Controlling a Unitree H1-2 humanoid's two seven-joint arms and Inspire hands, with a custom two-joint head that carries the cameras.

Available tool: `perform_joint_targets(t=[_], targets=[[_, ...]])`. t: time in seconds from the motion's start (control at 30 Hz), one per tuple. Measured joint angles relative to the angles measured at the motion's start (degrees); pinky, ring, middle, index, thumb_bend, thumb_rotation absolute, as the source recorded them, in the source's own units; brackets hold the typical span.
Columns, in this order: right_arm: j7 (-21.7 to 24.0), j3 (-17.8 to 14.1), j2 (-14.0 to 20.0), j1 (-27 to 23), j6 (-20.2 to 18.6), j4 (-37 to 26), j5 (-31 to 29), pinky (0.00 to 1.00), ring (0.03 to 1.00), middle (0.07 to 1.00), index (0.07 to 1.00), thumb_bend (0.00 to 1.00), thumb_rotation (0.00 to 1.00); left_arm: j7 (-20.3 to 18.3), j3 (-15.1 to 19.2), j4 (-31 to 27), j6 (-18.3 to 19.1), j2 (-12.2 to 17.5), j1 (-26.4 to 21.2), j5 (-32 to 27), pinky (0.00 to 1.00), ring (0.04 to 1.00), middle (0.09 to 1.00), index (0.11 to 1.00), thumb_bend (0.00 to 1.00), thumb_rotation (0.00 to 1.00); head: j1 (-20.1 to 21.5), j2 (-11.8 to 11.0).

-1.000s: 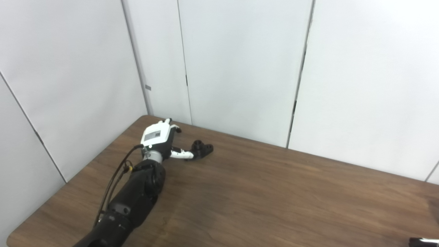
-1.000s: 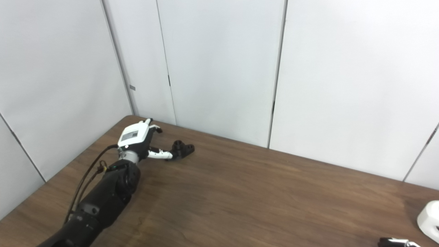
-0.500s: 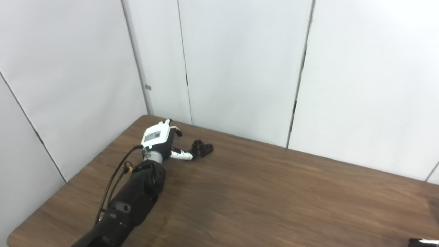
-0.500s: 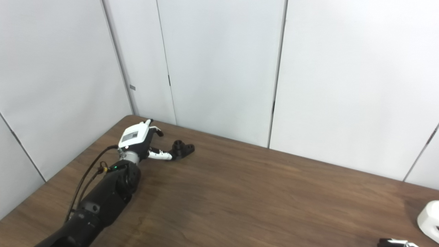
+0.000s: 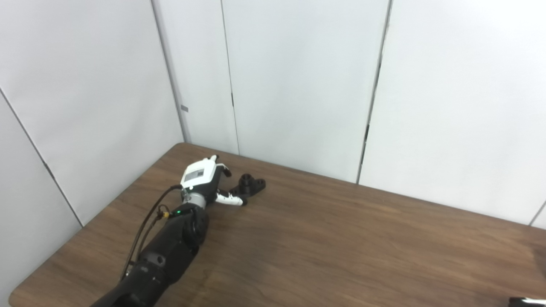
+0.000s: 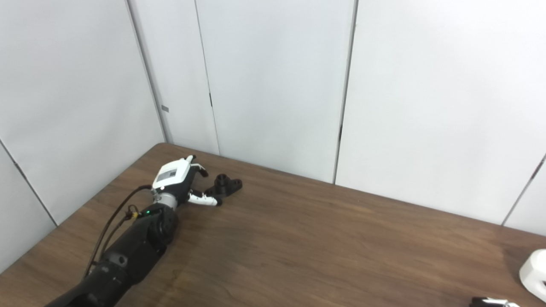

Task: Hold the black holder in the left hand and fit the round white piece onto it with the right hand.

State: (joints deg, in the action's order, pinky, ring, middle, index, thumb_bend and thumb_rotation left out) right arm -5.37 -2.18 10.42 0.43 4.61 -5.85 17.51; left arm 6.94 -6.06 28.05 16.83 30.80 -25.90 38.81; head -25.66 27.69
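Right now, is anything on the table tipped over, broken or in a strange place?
Nothing looks damaged or spilled. The black holder sits on the table near its far left corner, the left hand beside it with fingers apart. The round white piece lies far off at the right edge, only partly visible.

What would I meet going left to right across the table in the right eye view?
Left robot hand → black holder → round white piece at the far right edge, with the right robot hand barely showing in the bottom corner beside it.

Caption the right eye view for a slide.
Left hand open beside the black holder on the table.
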Motion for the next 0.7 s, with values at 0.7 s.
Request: perform_joint_targets(t=[0.7], targets=[[0.1, 0.2, -0.2, 1.0, -1.1, -3.7, 2.6, 0.39, 0.527, 0.626, 0.498, 0.49, 0.13, 4.3, -1.9, 9.5, -2.2, -1.1, -4.4, -2.9, 1.0, 1.0, 1.0, 0.729, 0.97, 0.36, 1.1, 1.2]])
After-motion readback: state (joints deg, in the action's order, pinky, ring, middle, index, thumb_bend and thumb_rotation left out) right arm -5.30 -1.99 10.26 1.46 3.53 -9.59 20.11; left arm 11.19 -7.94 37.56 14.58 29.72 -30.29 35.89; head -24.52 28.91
